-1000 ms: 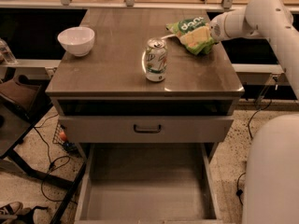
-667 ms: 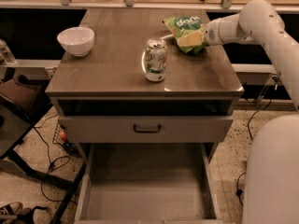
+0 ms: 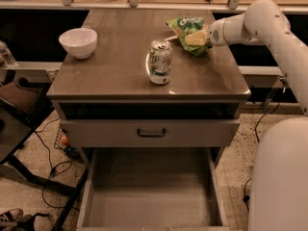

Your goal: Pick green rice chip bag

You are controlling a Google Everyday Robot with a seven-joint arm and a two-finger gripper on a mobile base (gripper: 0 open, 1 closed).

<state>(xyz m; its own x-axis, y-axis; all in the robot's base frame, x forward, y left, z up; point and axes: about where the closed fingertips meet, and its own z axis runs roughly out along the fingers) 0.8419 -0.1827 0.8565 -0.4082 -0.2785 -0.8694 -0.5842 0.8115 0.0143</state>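
Observation:
The green rice chip bag (image 3: 185, 29) is crumpled, bright green with white lettering and tan chip pictures. It is at the back right of the cabinet top (image 3: 120, 66). My gripper (image 3: 206, 35) reaches in from the right at the end of the white arm (image 3: 260, 23). It is closing on the bag's right side, at or just above the surface. The bag hides the fingertips.
A green-and-white soda can (image 3: 160, 61) stands upright mid-top, in front and left of the bag. A white bowl (image 3: 78, 42) sits at the left. The lower drawer (image 3: 151, 191) is pulled open below a closed one (image 3: 151, 132). Cables and a chair lie at left.
The gripper and the bag have moved together a little to the left, toward the middle of the top. The can and the bowl have not moved.

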